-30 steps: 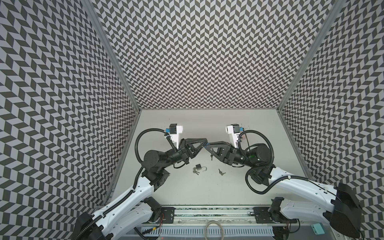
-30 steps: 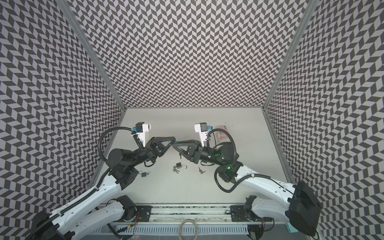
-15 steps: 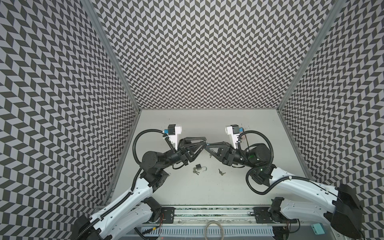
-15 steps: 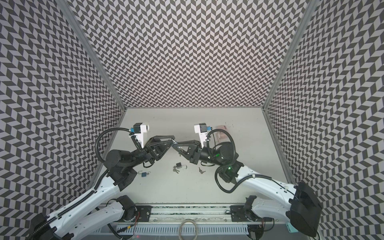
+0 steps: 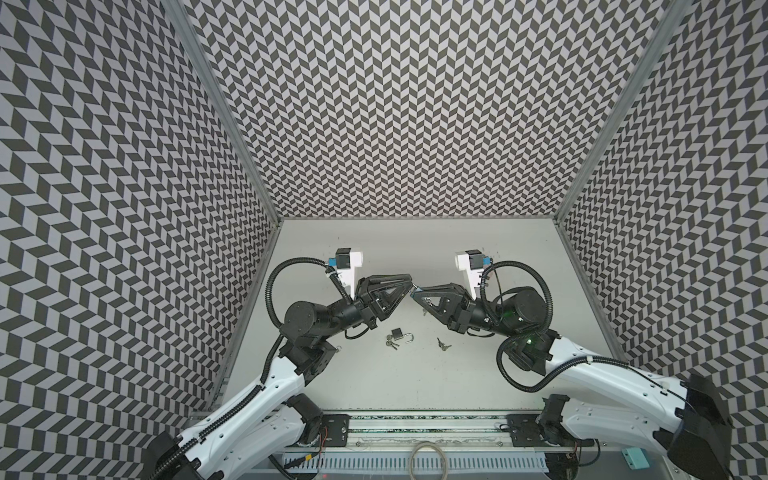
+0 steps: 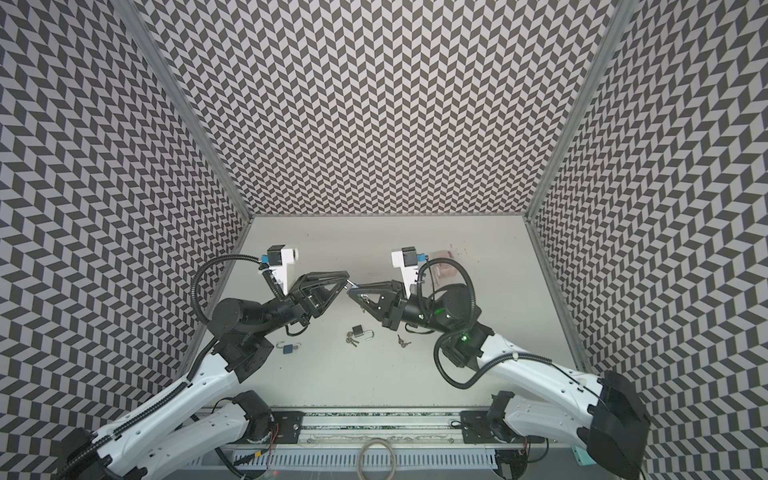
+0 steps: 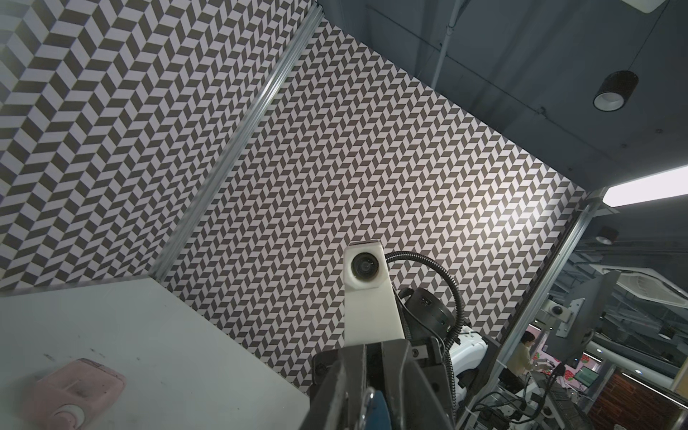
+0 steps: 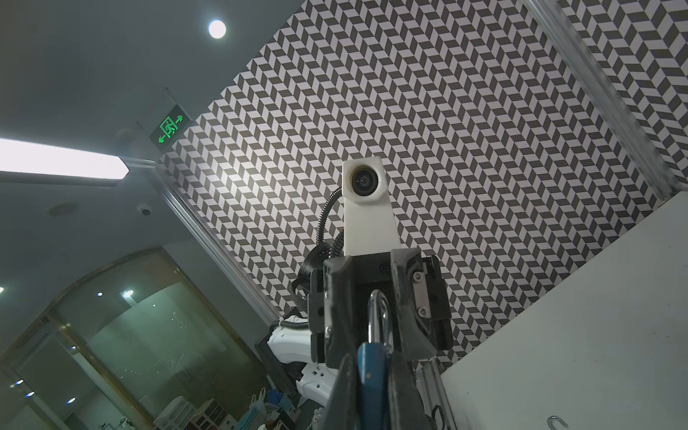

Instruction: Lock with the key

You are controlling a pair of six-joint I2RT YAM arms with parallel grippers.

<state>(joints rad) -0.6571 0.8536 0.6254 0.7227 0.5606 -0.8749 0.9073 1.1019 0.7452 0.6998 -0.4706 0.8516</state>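
A blue padlock [image 8: 372, 379] is held in mid-air over the table's middle, with my right gripper [image 8: 372, 357] shut on its body. Its silver shackle [image 8: 379, 316] points at my left gripper [image 5: 408, 283], whose fingers have closed in around it. In both top views the two grippers meet tip to tip, the right gripper [image 5: 416, 291] just right of the left. A small key [image 6: 364, 301] seems to dangle under the right fingers. The left wrist view shows the blue padlock [image 7: 380, 409] at the bottom edge.
On the table lie a black padlock [image 5: 398, 333] with its shackle open, its keys [image 5: 392, 343] beside it, and another key pair [image 5: 443, 343]. A second blue padlock [image 6: 287, 349] lies by the left arm. A pink object [image 6: 444, 271] sits behind the right arm.
My left gripper's jaws parted and have come back in around the shackle. Both arms and the right grip have stayed almost where they were.
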